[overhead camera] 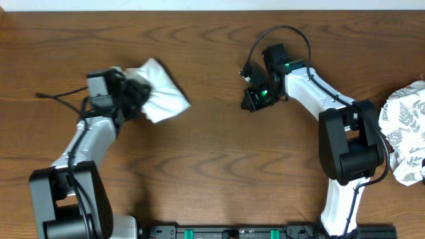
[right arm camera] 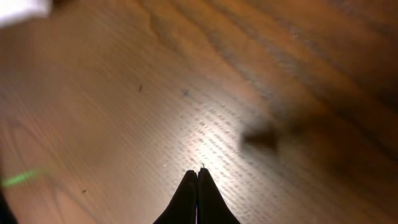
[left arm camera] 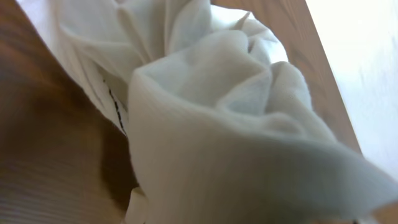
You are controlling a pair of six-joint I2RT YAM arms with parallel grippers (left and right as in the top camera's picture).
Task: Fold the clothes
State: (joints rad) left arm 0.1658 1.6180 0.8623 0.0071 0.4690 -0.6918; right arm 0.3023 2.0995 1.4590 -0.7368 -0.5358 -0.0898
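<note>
The clothes (overhead camera: 166,96) are a bunched white T-shirt held above the wooden table (overhead camera: 219,159) at the left. My left gripper (overhead camera: 138,93) sits at the bundle's left edge, shut on the fabric. In the left wrist view the white folds of the clothes (left arm camera: 236,124) fill about half the picture and hide the fingers. My right gripper (overhead camera: 251,103) hovers over bare wood right of centre. Its dark fingertips (right arm camera: 198,173) are pressed together with nothing between them.
A white cloth printed with grey fern leaves (overhead camera: 406,129) lies crumpled at the table's right edge, beside the right arm's base. Bare wood lies between the two grippers and along the front.
</note>
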